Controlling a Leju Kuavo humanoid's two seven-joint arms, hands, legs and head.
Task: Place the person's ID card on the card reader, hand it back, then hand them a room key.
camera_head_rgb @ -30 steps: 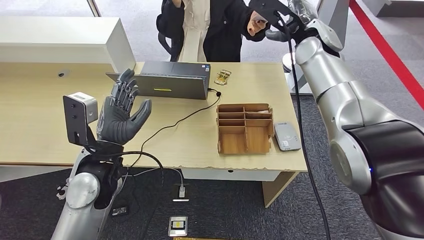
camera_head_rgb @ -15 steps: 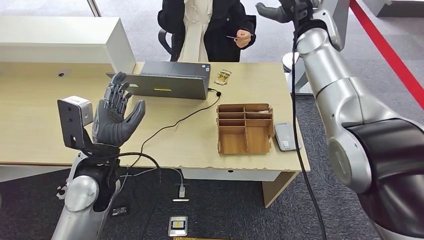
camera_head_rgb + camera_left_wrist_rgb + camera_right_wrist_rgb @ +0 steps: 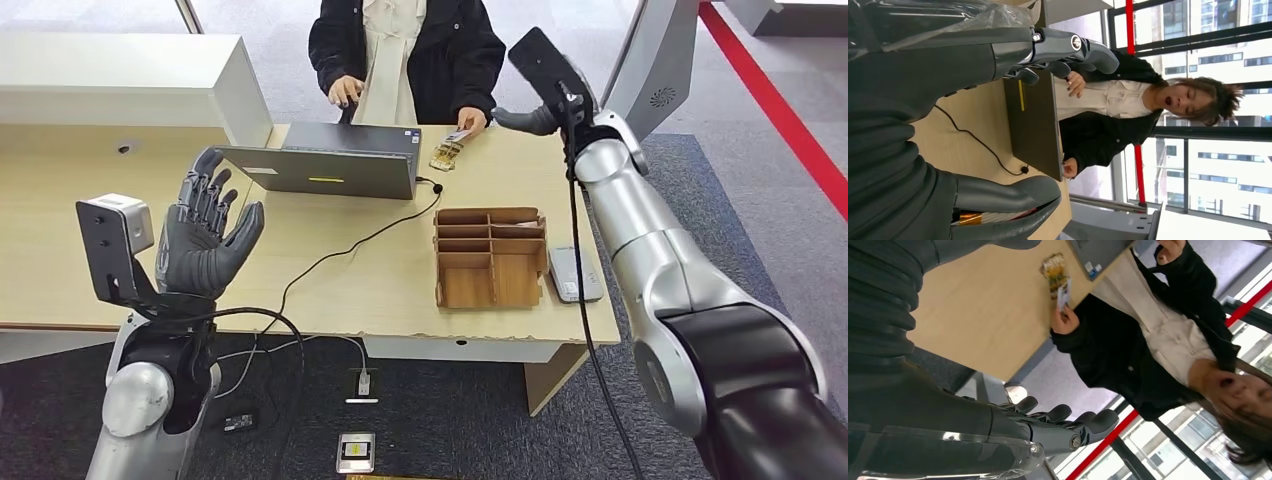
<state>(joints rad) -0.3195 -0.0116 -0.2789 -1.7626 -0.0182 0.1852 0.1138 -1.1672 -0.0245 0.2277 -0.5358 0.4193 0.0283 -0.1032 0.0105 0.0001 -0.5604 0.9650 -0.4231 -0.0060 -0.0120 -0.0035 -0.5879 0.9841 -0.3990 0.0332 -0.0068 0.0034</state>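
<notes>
Since the earlier frames, the right arm has come down from near the person's raised hand, and the person's hand with the ID card [image 3: 458, 134] has dropped to the desk [image 3: 90, 230] edge beside the laptop [image 3: 330, 165].

Head view: the left hand [image 3: 203, 237] is raised, palm forward, fingers spread, holding nothing. The right hand [image 3: 528, 118] hovers past the desk's far corner; its fingers are mostly hidden here. The card reader [image 3: 573, 272] lies just beside the wooden organizer [image 3: 489, 256].

Left wrist view: fingers [image 3: 1083, 50] extended, thumb apart.

Right wrist view: fingers [image 3: 1068, 420] extended and empty; the person [image 3: 1148, 355] holds what appears to be the card [image 3: 1063, 295] near a small yellow packet [image 3: 1054, 270].
</notes>
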